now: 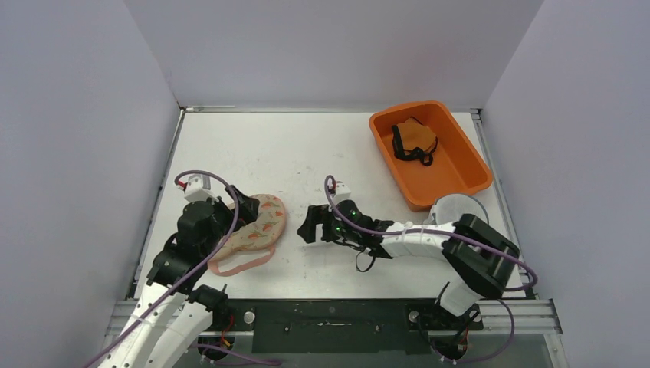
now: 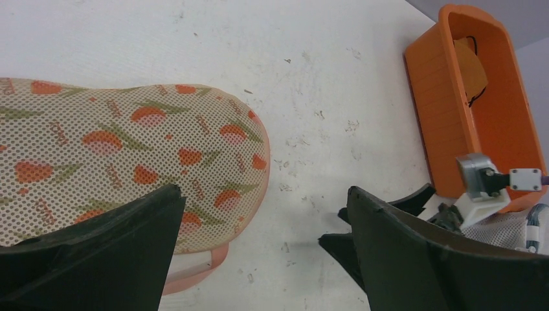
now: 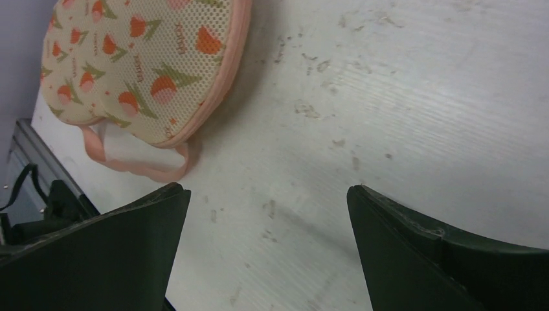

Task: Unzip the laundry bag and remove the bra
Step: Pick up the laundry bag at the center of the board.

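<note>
Here, the left gripper [image 2: 263, 191] hangs spread over the laundry bag [image 1: 257, 222] and the right gripper [image 3: 267, 189] spread just beside it, likely poised to unzip it; a possible bra [image 1: 416, 139] sits in the bin [image 1: 452, 165] well beyond.

A white table [image 1: 306, 153] carries everything, its top scuffed and dotted with small dark specks. Towards its near left lies the laundry bag [image 1: 257, 224], a flat mesh pouch printed with orange flowers and edged in pink, with a pink loop strap [image 1: 241, 265] trailing from its near end onto the surface. At the far right an orange bin [image 1: 460, 165] stands at an angle, well apart from the bag. Just beside the bin's near end lies a white mesh piece [image 1: 460, 207], partly hidden
</note>
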